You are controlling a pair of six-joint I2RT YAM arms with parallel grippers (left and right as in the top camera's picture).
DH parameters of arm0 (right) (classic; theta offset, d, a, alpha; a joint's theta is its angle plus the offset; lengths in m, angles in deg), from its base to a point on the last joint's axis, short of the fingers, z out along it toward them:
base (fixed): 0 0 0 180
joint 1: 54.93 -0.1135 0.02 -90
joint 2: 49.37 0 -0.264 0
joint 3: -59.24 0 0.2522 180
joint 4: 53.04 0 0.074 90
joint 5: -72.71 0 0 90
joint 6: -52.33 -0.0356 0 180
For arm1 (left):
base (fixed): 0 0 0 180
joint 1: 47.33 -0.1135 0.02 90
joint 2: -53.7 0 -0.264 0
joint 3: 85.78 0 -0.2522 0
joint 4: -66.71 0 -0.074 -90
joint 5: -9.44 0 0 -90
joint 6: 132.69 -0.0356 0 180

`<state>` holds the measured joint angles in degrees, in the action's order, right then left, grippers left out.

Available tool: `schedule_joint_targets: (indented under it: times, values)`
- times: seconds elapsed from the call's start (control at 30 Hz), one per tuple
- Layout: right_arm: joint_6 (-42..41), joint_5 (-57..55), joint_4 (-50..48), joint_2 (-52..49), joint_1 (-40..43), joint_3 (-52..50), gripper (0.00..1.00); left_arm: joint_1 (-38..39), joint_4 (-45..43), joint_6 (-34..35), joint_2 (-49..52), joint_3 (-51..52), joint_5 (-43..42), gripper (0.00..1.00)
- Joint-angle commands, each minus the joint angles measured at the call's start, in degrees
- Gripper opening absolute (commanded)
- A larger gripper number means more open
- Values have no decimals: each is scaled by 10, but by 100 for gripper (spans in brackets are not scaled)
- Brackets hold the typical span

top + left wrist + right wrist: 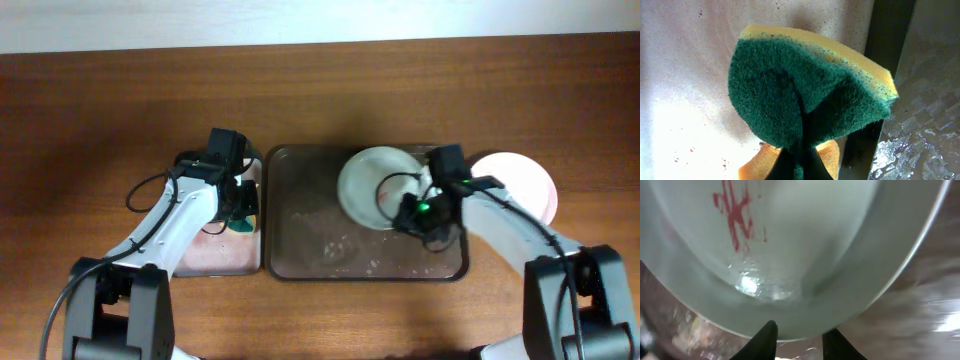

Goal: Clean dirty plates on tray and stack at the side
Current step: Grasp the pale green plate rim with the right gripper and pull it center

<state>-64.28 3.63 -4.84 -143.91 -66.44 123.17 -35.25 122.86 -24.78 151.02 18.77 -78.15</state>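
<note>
A pale mint-green plate [372,185] with a red scribble [735,215] in its centre lies at the back right of the dark brown tray [300,250]. My right gripper [412,212] is part open at the plate's near rim [801,328]. A white plate [520,180] lies on the table right of the tray; I cannot tell whether another plate lies under it. My left gripper [238,208] is shut on a green and yellow sponge [790,90], which it holds folded left of the tray.
A smaller tray with a pinkish inside [215,255] lies left of the brown tray, under the sponge, and has small red specks [690,150]. The brown tray's floor is wet [930,100]. Bare wooden table [100,100] surrounds both trays.
</note>
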Motion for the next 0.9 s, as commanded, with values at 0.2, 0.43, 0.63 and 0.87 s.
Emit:
schedule_joint_targets:
  times: [0.2,0.43,0.63,0.87]
  values:
    - [0,-43,-9,2,-64,-4,40,-2,-1,-9,2,1,4,0]
    - [122,-71,50,18,19,94,43,-2,1,-9,2,1,4,0]
    - [131,-170,-38,-4,26,96,47,-2,1,-9,2,1,4,0]
    - [127,-162,-69,-75,25,95,25,-2,1,-9,2,1,4,0]
